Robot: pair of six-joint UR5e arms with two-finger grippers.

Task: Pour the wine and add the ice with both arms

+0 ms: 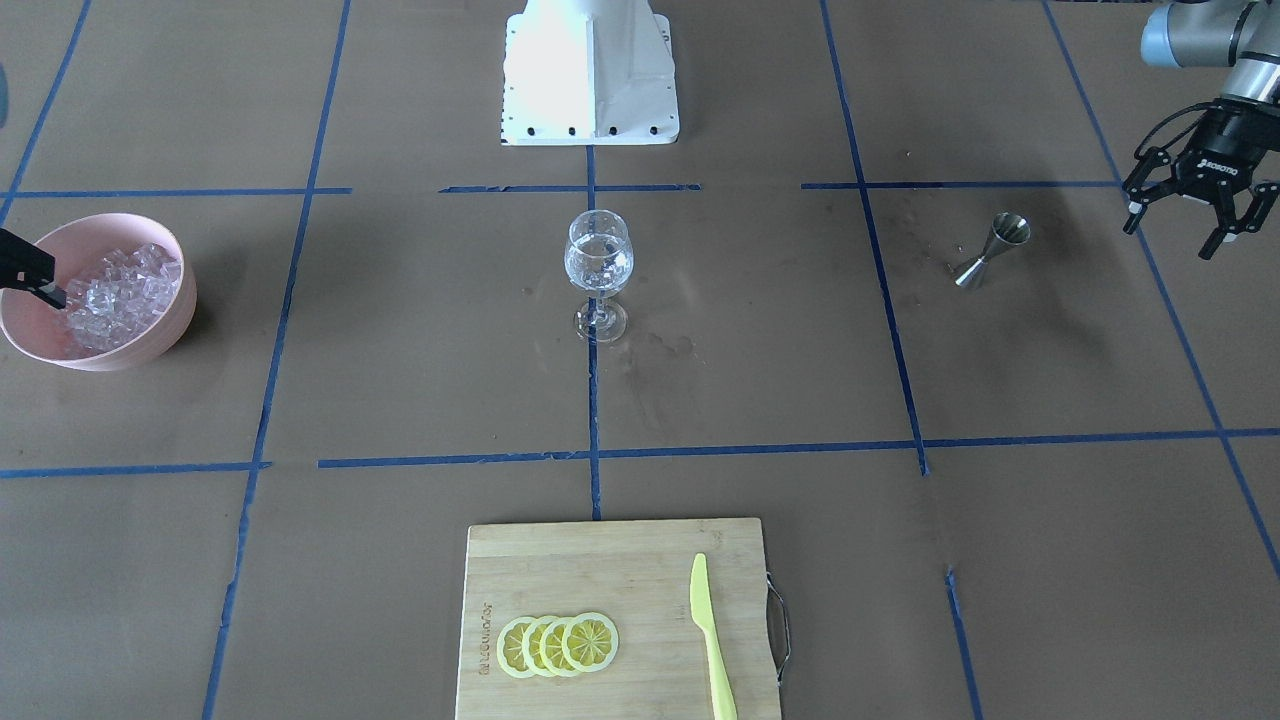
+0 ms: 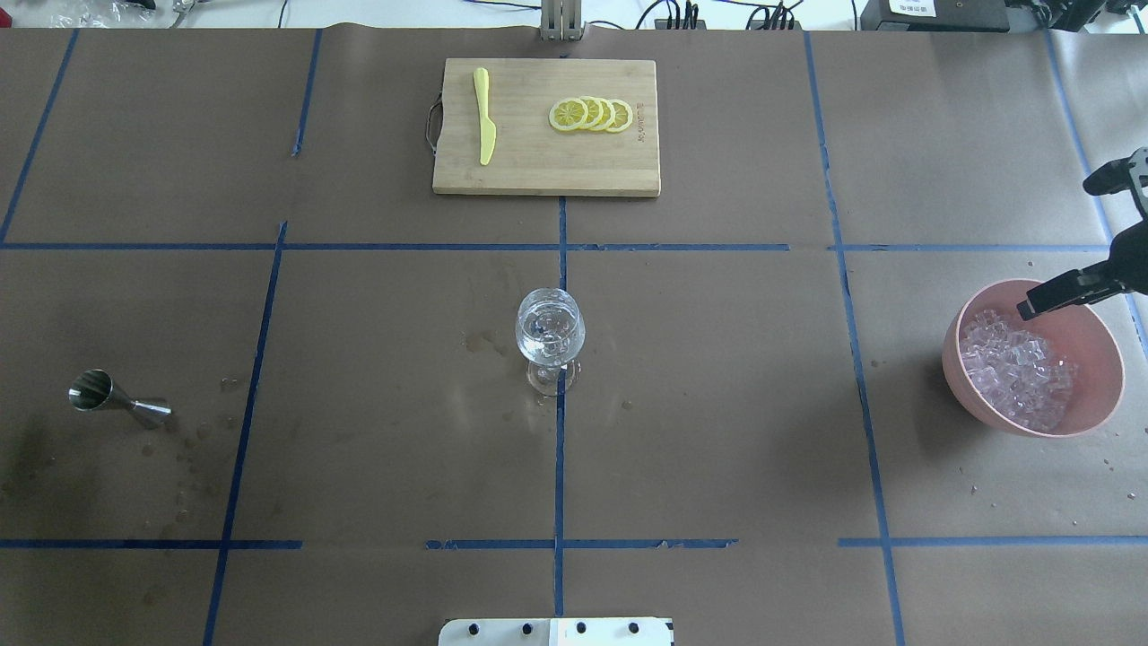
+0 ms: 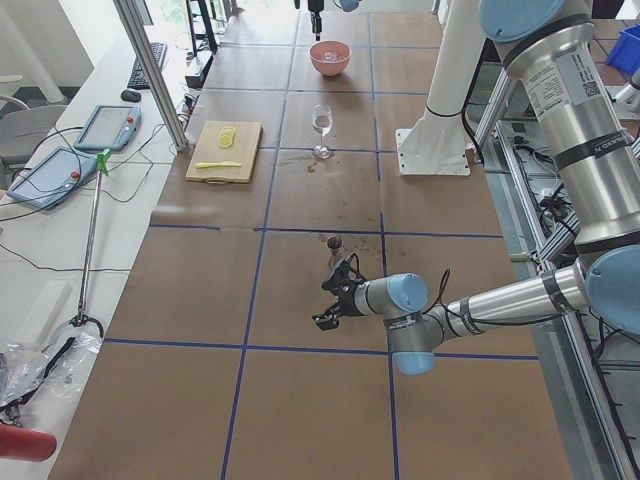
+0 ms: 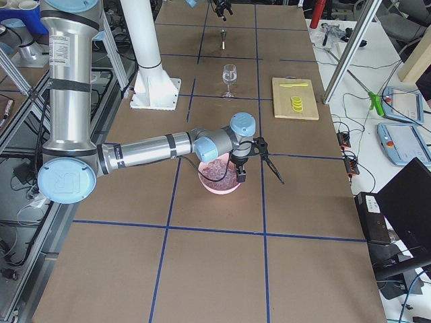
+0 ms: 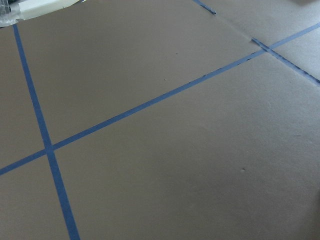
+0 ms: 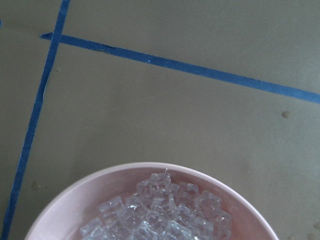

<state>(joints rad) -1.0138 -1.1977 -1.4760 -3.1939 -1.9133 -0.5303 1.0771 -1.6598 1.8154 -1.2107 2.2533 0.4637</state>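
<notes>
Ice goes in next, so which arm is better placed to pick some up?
Right. The right gripper hangs open over the ice in the pink bowl; the left gripper is far off, near the jigger.

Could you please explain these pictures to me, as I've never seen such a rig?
Two grey jointed robot arms work at a paper-covered table. Four fixed cameras look from above, the front and each end; two ride on the wrists. The left gripper hangs open near a steel measuring cup. The right gripper, also open, hovers at a pink bowl of clear ice cubes. Between them stands a stemmed wine glass. A wooden cutting board carries lemon slices and a yellow-green knife. Nothing is held.
</notes>
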